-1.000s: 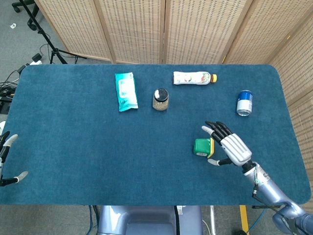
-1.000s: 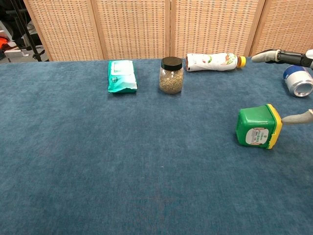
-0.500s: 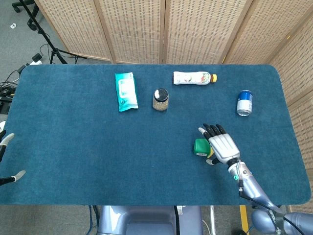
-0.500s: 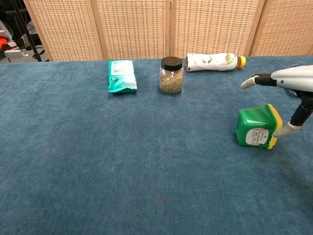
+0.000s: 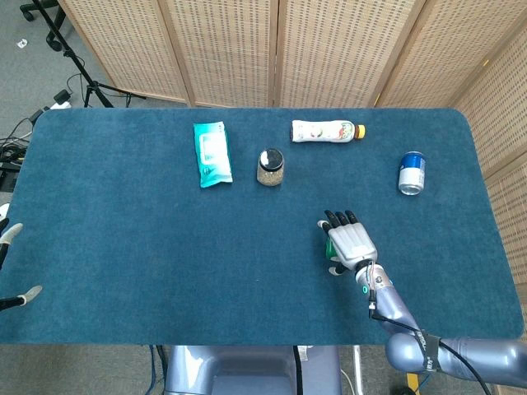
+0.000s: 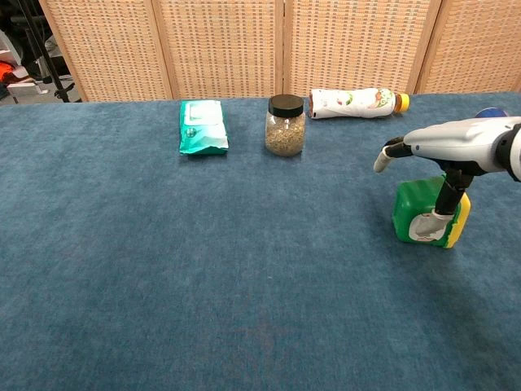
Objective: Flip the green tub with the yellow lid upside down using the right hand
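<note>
The green tub (image 6: 417, 210) lies on its side on the blue table, its yellow lid (image 6: 461, 221) facing right. My right hand (image 6: 457, 141) hovers flat above it with fingers stretched out to the left, and the thumb (image 6: 429, 226) reaches down onto the tub's labelled front face. From the head view the right hand (image 5: 348, 242) covers the tub, and only a green sliver (image 5: 328, 249) shows at its left. Only the fingertips of my left hand (image 5: 25, 295) show at the table's left edge, spread apart and holding nothing.
Along the far side lie a teal wipes pack (image 5: 212, 153), a black-lidded jar (image 5: 270, 167) and a white bottle (image 5: 327, 131) on its side. A blue can (image 5: 412, 172) lies at the far right. The table's near edge (image 5: 247, 341) lies well behind the right hand.
My right hand has slid left, from beside the yellow lid to above the tub, and its thumb has come around onto the front face. The tub has stayed in place.
</note>
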Controlling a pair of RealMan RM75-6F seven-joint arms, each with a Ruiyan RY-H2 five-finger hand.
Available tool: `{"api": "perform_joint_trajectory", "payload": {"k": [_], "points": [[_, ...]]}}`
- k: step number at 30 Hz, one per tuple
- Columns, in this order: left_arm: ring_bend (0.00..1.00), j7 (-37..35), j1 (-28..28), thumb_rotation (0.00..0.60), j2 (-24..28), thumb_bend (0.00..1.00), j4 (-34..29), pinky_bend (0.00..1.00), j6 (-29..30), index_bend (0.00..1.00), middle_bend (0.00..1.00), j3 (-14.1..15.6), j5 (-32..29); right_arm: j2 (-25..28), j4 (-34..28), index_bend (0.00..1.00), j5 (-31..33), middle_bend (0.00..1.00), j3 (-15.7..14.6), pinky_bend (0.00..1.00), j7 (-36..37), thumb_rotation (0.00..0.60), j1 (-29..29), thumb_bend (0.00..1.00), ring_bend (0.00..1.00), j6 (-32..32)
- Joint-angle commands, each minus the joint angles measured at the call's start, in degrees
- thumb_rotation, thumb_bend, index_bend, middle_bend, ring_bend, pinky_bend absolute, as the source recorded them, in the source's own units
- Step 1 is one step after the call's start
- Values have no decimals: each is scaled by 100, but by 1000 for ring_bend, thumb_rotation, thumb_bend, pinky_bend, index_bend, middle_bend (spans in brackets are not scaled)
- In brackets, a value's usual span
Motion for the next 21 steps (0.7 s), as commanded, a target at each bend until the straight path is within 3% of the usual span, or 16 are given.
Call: {"api": "perform_joint_trajectory", "payload": {"k": [1, 15, 21], "points": [[0, 1, 18, 600, -1, 0, -5, 0, 41, 0, 0, 5, 23, -129, 135, 175, 189, 64, 13, 0, -144, 600, 111, 0, 0, 95], [0, -17, -3, 600, 4, 0, 9, 0, -12, 0, 0, -20, -51, -448, 548, 345, 899, 258, 0, 0, -554, 600, 401, 4, 0, 315], [0, -4, -11, 600, 0, 0, 7, 0, -25, 0, 0, -16, -44, -526, 648, 462, 815, 386, -45, 0, -580, 600, 418, 101, 39, 394]]}}
